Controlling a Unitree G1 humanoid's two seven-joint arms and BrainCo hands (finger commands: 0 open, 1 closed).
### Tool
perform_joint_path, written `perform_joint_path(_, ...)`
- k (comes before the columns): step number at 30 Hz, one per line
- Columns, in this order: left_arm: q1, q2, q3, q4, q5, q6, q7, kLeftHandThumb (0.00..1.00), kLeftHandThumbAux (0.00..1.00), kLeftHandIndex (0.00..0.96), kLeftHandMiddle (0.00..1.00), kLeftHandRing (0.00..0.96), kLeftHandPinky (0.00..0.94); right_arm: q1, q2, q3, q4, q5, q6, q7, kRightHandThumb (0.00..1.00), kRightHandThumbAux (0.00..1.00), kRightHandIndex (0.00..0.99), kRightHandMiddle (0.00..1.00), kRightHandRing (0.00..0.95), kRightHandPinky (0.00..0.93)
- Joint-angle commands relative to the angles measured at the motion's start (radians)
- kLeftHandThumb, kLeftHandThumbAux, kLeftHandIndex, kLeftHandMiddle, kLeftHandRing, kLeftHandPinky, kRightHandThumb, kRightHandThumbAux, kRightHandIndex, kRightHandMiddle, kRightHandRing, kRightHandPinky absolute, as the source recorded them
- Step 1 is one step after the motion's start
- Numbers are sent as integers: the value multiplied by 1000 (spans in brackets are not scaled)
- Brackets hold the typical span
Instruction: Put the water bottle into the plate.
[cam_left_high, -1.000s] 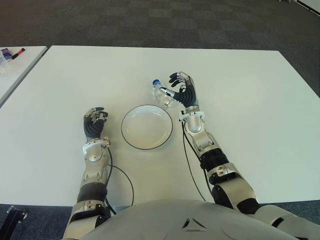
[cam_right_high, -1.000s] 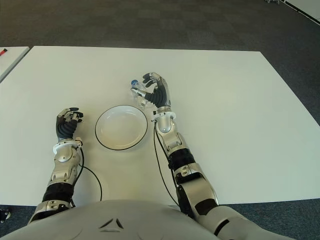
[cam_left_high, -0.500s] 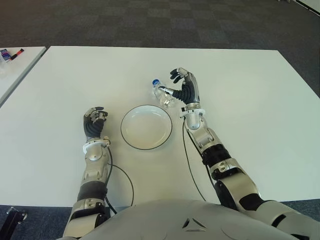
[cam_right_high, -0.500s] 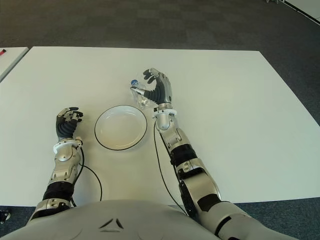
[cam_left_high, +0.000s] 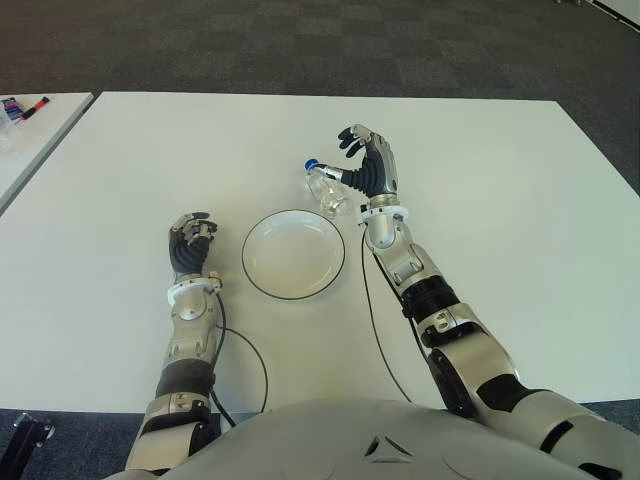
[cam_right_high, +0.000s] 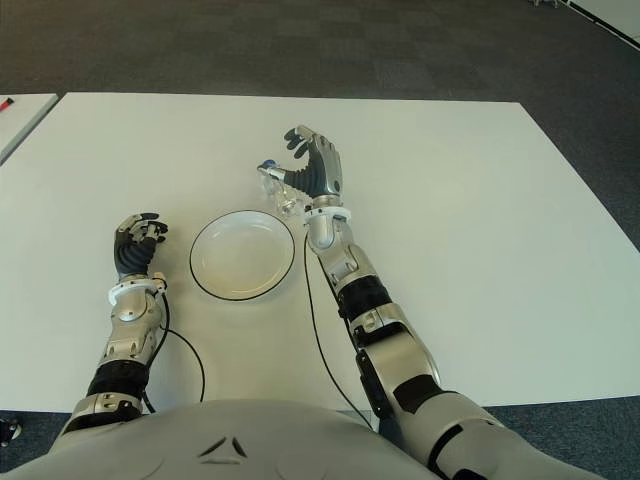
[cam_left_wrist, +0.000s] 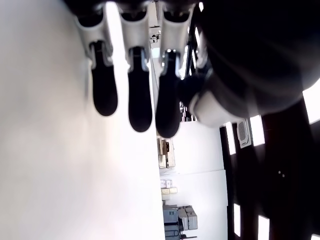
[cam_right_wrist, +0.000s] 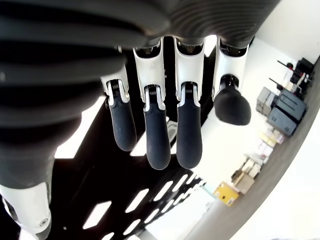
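1. White bench (cam_left_high: 500, 180) on dark carpet; second white surface at far left edge.
2. One water bottle (cam_left_high: 326, 190) lies tilted just beyond the rim of one plate (cam_left_high: 294, 253), not in it.
3. Right hand (cam_left_high: 368, 172) beside the bottle, fingers curled, gripping nothing; likely poised for a side grasp.
4. Left hand (cam_left_high: 188, 242) idle left of the plate, fingers curled, empty.

clear plastic water bottle (cam_left_high: 326, 190), glossy white plate (cam_left_high: 293, 252), smooth matt white table (cam_left_high: 160, 160).
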Motion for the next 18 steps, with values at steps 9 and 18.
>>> perform_joint_path(9, 24, -19, -3, 91, -1, 44, 30, 681, 725, 417, 508, 480, 447, -205, -1, 8, 265, 10, 16, 2, 952, 655, 393, 512, 524, 681)
perform_joint_path(18, 14, -25, -8, 114, 0, 28, 40, 685, 724, 420, 528, 499, 464, -290, 0, 42, 428, -5, -6, -38, 950, 655, 393, 526, 529, 641)
